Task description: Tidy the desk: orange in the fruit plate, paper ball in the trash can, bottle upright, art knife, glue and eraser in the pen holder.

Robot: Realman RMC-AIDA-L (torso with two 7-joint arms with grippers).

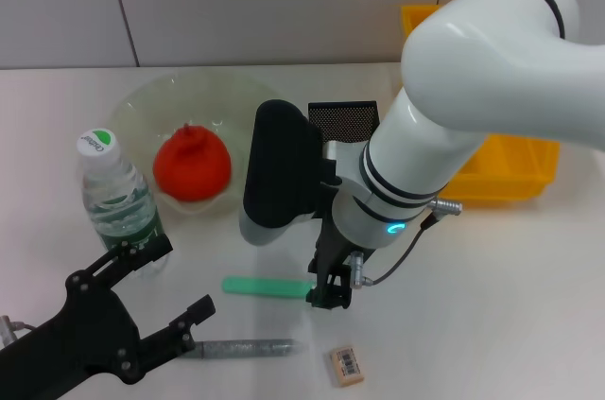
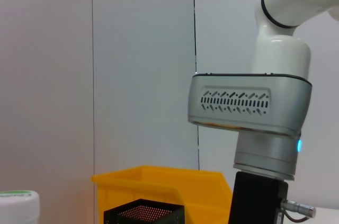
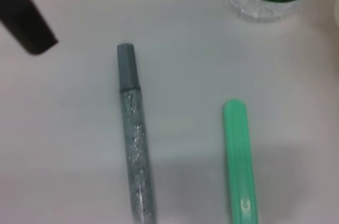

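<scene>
My right end effector (image 1: pixel 329 294) at frame centre, grip unclear, over right tip of green art knife (image 1: pixel 267 286); knife lies left-right.

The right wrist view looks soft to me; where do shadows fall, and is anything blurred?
Right wrist view: the glitter glue pen and green art knife look slightly soft, faint shadows beside them. Head view: the right gripper throws a soft shadow on the table. Left wrist view: sharp on the right arm.

White desk (image 1: pixel 529 305) holds eraser (image 1: pixel 345 365), bottle (image 1: pixel 115 194)
</scene>
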